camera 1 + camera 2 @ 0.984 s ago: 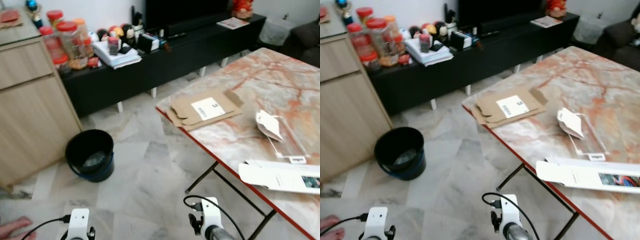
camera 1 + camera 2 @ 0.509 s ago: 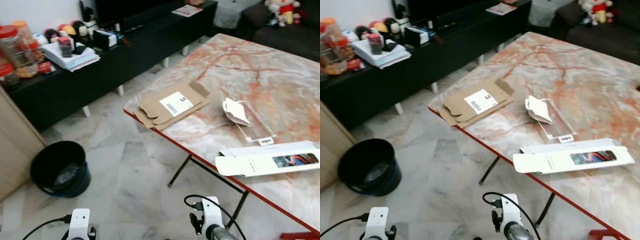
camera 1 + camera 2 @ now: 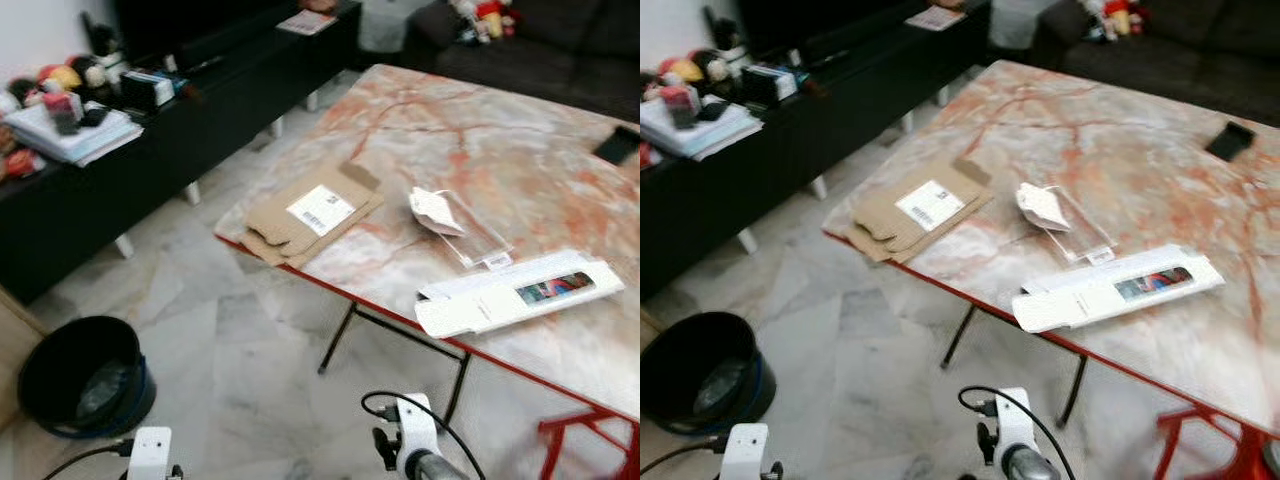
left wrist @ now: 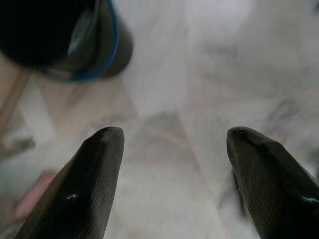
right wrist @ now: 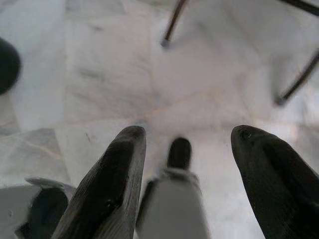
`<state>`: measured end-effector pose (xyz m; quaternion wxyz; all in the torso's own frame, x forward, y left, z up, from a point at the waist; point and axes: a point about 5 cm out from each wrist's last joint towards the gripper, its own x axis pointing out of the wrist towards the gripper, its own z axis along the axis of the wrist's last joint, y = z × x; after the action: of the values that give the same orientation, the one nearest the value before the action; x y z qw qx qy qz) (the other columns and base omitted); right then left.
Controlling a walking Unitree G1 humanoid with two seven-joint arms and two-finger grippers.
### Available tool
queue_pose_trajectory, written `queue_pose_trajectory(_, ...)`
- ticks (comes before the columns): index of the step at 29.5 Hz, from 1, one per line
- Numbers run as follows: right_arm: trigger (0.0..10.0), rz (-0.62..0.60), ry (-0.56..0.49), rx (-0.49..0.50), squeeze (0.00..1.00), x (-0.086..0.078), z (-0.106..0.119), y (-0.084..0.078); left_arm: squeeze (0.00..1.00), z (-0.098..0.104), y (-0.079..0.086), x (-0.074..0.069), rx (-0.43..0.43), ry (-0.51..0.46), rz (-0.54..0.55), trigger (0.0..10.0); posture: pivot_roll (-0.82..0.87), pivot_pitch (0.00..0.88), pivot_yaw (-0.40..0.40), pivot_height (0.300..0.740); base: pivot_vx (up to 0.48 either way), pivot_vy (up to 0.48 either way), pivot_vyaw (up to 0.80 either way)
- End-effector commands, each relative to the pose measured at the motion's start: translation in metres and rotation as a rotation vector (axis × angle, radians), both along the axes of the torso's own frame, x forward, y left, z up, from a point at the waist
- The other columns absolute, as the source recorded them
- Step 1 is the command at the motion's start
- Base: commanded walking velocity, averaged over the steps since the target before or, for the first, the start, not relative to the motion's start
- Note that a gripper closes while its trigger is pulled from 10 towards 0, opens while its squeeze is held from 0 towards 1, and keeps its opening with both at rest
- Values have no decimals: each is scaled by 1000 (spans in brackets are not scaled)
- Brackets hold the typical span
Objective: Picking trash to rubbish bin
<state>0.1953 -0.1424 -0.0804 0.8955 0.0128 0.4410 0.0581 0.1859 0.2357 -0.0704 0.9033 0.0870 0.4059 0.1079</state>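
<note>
A: The tabletop (image 3: 520,140) looks like polished marble, pink veined with red, faintly glossy. The flat package (image 3: 312,212) on it?

B: Matt brown cardboard with a white paper label. The long box (image 3: 515,297) is smooth white card.

A: And the rubbish bin (image 3: 80,380)?

B: Black plastic, on a pale, glossy marble-look floor (image 3: 240,340).

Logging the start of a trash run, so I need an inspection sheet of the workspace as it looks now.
Surface: marble table, red-edged.
Job's things: flattened cardboard mailer at the near corner; clear plastic packaging mid-table; long white box near the front edge; black bin on the floor.
Clutter: dark phone-like object at the far side.
Grippers: left gripper and right gripper open, high over the floor.
Cables: black cable at the right wrist.
Surroundings: black TV console, sofa.
</note>
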Motion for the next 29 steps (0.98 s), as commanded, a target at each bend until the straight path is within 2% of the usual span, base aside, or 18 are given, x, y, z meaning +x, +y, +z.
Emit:
queue_pose_trajectory(1, 10000, -4, -3, 0, 0, 2, 1, 1, 0, -6, 3, -13, 13, 48, -5, 10000, 155, 77, -9, 740, 0, 0, -656)
queue_pose_trajectory(25, 10000, -17, 7, -7, 0, -2, -1, -1, 0, -6, 3, -13, 17, 51, -16, 10000, 151, 85, -6, 740, 0, 0, -655)
queue_pose_trajectory(29, 10000, -17, 5, -5, 0, -2, -1, -2, 0, -6, 3, -13, 16, 52, -14, 10000, 154, 90, -8, 740, 0, 0, 0)
